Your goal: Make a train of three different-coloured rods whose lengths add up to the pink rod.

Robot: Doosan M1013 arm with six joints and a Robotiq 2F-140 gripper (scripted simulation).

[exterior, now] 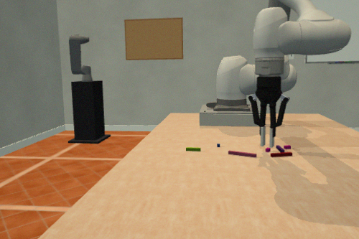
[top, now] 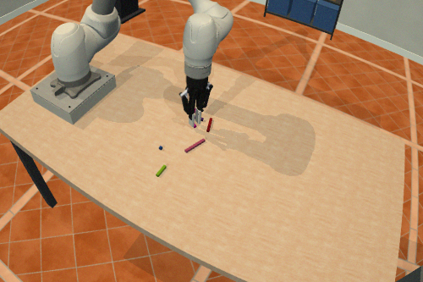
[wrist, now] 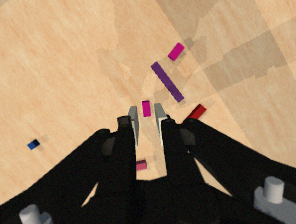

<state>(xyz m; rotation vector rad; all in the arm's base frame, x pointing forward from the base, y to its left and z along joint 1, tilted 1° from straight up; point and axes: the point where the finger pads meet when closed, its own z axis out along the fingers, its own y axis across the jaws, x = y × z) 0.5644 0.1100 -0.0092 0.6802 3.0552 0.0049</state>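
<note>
Magenta is the colour of the small rod you should watch: it lies on the table, just below the gripper. Its jaws stand partly open, with nothing held. In the wrist view you see the rod between the two fingertips, a strip of wood showing on each side. Its long axis runs across the closing direction, so I judge the fingers can take it by its narrow sides if you go straight down.

Purple lies near, turned at a slant, with the second magenta rod beyond it. Blue is well apart. By my count, blue, one magenta and purple equal pink. No train is made yet.
</note>
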